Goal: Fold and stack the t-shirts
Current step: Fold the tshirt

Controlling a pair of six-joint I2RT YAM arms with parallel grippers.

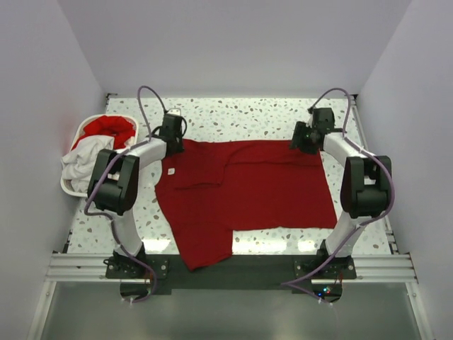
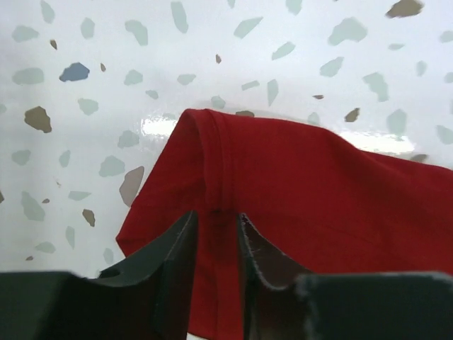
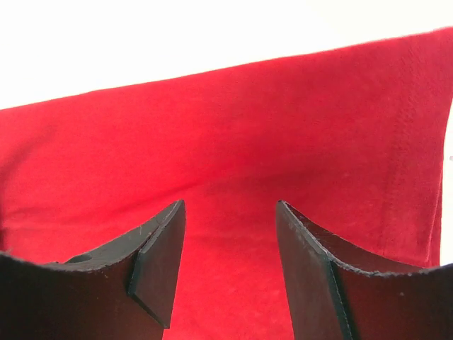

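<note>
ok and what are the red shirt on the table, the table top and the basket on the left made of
Red t-shirt: soft knit cloth, probably cotton jersey, matte. It creases and shows a stitched hem.
Table top: hard and glossy, white with coloured flecks like terrazzo, though it may be a printed laminate. Light reflects off it.
Basket: looks like white moulded plastic with a smooth rim, but it is too small to be sure.
</note>
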